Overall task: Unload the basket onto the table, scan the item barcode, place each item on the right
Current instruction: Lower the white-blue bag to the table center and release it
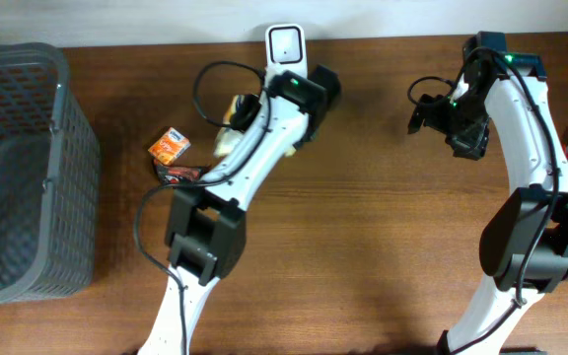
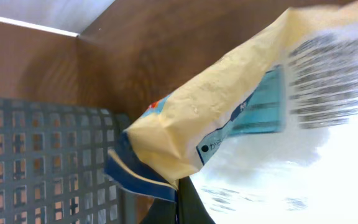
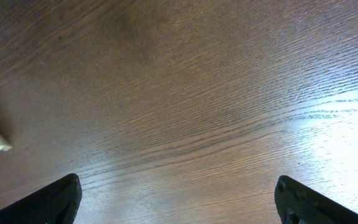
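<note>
Fingers [image 2: 182, 210] of left gripper [image 1: 235, 122] pinch tail of cream crinkled plastic packet with blue trim [image 2: 210, 118]; we read its long axis as 8-to-2 o'clock in wrist view, black barcode [image 2: 334, 78] at 2 o'clock end, blurred. Overhead: white upright scanner [image 1: 284, 43] at 1 o'clock from packet, near. Right gripper [image 3: 178, 183] spread, empty, well apart at 3 o'clock; we judge left arm nearer.
</note>
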Controlling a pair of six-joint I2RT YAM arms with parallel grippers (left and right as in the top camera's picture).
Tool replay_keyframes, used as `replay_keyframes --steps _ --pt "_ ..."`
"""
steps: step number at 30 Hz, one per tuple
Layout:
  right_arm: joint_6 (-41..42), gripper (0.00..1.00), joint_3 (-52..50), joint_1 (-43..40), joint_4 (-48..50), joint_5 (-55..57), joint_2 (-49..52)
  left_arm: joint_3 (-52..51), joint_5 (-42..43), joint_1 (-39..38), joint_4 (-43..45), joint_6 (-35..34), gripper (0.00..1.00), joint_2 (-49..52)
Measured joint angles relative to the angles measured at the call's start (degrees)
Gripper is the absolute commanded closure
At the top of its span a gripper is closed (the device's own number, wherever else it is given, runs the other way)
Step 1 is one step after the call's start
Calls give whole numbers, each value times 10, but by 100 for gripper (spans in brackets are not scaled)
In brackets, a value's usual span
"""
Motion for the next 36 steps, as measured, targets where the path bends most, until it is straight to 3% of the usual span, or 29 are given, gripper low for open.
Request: replay_keyframes --steps 5,9,12,16,22,28,32,33,34,36 --pt "0 1 0 0 0 0 0 0 -155 -28 -1 0 100 10" --pt "0 2 0 0 0 0 0 15 -259 45 11 7 100 11" --pt "0 2 0 0 0 0 0 16 -260 100 22 11 100 10" --pt "0 1 0 0 0 0 0 16 -140 85 17 16 100 11" --pt "0 1 0 0 0 0 0 19 124 14 16 18 100 11" --pt "0 2 0 0 0 0 0 19 214 -57 20 18 100 11" --pt "0 2 0 0 0 0 0 19 344 -79 8 18 100 11" --pt "0 2 0 0 0 0 0 19 377 -85 7 17 97 11" --pt "0 2 0 0 0 0 0 19 396 -89 4 18 87 11" --pt "0 2 0 0 0 0 0 19 450 -97 1 17 21 11"
